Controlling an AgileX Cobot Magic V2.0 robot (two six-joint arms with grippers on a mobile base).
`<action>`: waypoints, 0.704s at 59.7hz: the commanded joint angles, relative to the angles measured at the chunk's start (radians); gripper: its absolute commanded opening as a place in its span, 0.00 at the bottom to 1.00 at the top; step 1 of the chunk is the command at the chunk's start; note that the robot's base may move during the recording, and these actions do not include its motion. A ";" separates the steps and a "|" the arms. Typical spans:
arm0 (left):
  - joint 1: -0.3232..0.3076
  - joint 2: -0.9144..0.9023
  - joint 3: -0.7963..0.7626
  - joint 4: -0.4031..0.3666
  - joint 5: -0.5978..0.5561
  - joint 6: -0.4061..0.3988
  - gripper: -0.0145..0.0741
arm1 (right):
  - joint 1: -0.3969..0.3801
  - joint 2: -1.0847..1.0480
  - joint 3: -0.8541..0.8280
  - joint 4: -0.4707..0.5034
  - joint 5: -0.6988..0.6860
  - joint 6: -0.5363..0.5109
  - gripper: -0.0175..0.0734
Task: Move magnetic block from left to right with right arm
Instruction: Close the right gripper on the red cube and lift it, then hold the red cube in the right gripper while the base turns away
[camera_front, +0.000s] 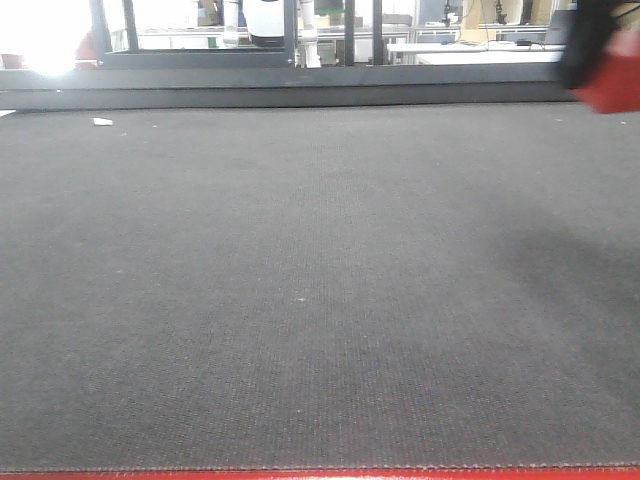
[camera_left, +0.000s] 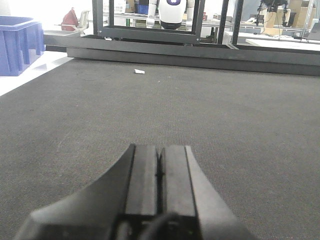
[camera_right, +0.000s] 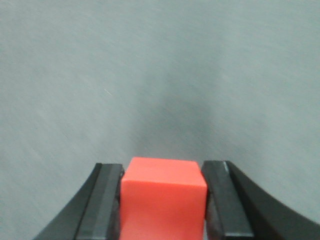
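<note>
Red magnetic block (camera_right: 163, 200) held clamped in the right gripper (camera_right: 162, 167) above the dark mat (camera_front: 300, 300).
The right wrist view shows both black fingers (camera_right: 106, 200) pressed to the cube's sides. The front view catches only a red-and-black blur at its top right edge. The left wrist view alone shows the left gripper (camera_left: 159, 150), jaws fully together, holding nothing.

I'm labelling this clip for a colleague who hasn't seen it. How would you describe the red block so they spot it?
Start with the wide dark grey mat filling the scene. At its far right hangs the right end effector, with the block clamped between its two black fingers. It is a small plain cube, bright red against the black and grey around it.
</note>
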 joint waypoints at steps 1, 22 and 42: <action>0.001 -0.014 0.009 0.000 -0.090 -0.004 0.03 | -0.012 -0.139 0.069 -0.022 -0.118 -0.037 0.34; 0.001 -0.014 0.009 0.000 -0.090 -0.004 0.03 | -0.011 -0.564 0.313 -0.036 -0.210 -0.038 0.34; 0.001 -0.014 0.009 0.000 -0.090 -0.004 0.03 | -0.011 -0.854 0.329 -0.115 -0.249 -0.038 0.34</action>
